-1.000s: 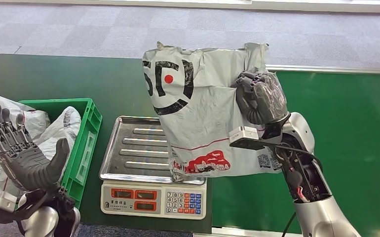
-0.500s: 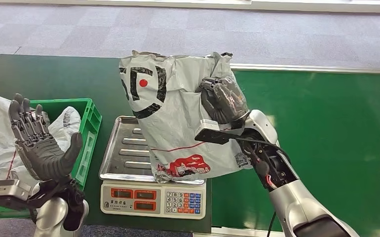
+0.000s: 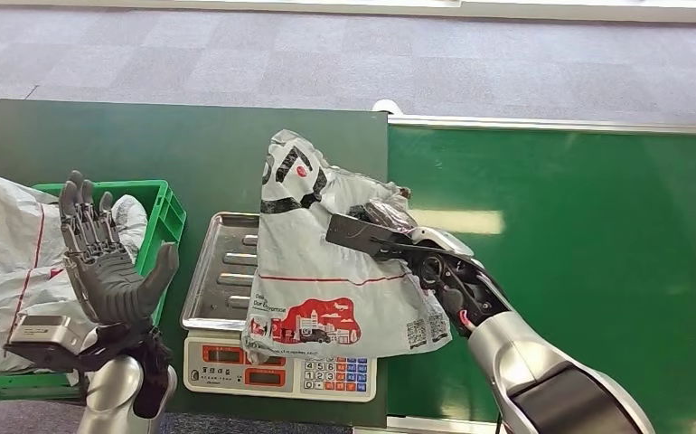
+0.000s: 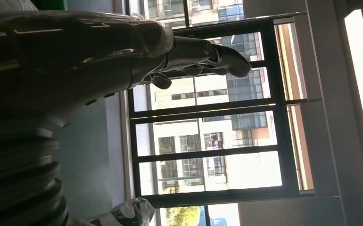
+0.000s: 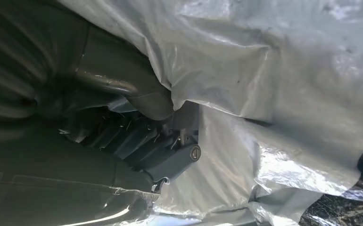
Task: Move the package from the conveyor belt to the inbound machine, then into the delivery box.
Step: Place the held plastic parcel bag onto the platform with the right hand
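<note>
A grey plastic mailing package [image 3: 326,271] with black lettering, a red dot and a red picture lies tilted over the steel pan of the scale [image 3: 222,271]. Its lower edge drapes over the scale's keypad. My right hand [image 3: 382,217] grips the package near its upper right part, mostly hidden in the plastic. Up close, the crinkled package [image 5: 274,70] wraps over my right hand [image 5: 137,141]. My left hand [image 3: 109,262] is raised, palm toward me and fingers spread, holding nothing, beside the green delivery box [image 3: 159,244]. In the left wrist view my left hand [image 4: 123,52] stands against a window.
The green conveyor belt [image 3: 579,271] runs on the right. The scale's display and keypad [image 3: 281,371] face the near table edge. White and grey bags [image 3: 10,262] fill the green box. Dark green tabletop lies behind the scale.
My right hand has swung the package left and down from upright in the air onto the scale pan. My left hand has moved right.
</note>
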Motion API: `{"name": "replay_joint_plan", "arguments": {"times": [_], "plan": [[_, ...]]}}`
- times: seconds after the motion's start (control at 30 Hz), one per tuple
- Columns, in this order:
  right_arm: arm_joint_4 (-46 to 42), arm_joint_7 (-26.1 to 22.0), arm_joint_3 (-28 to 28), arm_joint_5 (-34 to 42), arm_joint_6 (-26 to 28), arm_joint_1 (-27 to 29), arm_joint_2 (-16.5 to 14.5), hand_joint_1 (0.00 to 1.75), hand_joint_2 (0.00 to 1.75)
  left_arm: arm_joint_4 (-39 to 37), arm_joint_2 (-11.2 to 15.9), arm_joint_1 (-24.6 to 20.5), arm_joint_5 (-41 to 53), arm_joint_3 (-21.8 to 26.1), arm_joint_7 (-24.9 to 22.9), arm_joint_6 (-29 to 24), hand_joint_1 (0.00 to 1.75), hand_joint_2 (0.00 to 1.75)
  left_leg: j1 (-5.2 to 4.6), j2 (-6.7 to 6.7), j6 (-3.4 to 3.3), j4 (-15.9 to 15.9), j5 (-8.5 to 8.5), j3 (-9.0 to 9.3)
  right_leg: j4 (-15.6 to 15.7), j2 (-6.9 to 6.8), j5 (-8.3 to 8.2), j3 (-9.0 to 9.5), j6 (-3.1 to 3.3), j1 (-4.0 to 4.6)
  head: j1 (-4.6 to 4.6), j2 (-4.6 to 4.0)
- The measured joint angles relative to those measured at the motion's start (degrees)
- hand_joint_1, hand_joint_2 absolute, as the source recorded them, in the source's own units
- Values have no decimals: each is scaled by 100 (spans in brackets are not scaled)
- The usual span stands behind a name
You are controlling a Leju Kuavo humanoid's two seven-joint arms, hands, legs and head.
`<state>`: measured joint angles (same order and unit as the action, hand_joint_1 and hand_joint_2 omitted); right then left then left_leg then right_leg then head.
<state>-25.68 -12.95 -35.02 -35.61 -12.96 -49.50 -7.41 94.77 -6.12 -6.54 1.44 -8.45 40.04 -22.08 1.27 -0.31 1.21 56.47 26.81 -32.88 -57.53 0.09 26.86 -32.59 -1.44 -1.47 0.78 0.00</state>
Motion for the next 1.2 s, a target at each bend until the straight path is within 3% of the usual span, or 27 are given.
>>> {"name": "replay_joint_plan", "arguments": {"times": [0.2,0.4,0.47,0.53,0.6,0.63,0.77,1.03,1.2], "plan": [[267,80,-41,91,-208,-119,-108,175,175,-148,-1,-86,0,-35,0,-4,0,175,0,2,0,0,0,4,0,2,0,2,0,0,-1,0],[328,-689,-17,651,-549,-76,-128,173,175,-224,-22,-123,0,-57,0,2,0,175,0,6,0,0,0,5,0,6,-1,2,0,0,1,0],[314,-939,30,908,-506,-16,-143,118,175,-228,-28,-128,0,-56,0,-15,0,175,0,5,0,0,0,5,0,6,0,2,0,0,1,0],[262,-1117,90,1140,-416,45,-152,44,175,-227,-29,-127,0,-51,0,-20,0,175,1,3,0,0,0,4,0,5,0,2,0,1,0,0],[165,-1335,145,1340,-363,96,-150,15,175,-227,-31,-127,0,-46,0,-15,0,175,0,3,0,0,0,3,0,5,0,1,0,0,0,0],[100,-1471,172,1442,-373,123,-147,9,175,-227,-32,-127,0,-45,0,-6,0,175,0,4,0,0,0,3,0,5,0,1,0,0,-1,0],[-242,-1884,211,1709,-459,270,-123,7,175,-227,-40,-130,-1,-41,0,39,0,175,0,3,0,0,0,3,0,5,0,1,0,0,-1,0],[-666,-1990,209,1825,-466,463,-70,0,175,-227,-42,-134,-5,-39,0,60,0,175,0,3,0,0,0,3,0,5,0,1,0,0,0,0],[-1148,-2099,206,2338,-599,730,5,0,175,-227,-43,-126,-9,-16,0,90,0,175,0,2,0,0,0,2,0,5,0,1,0,0,0,0]]}}
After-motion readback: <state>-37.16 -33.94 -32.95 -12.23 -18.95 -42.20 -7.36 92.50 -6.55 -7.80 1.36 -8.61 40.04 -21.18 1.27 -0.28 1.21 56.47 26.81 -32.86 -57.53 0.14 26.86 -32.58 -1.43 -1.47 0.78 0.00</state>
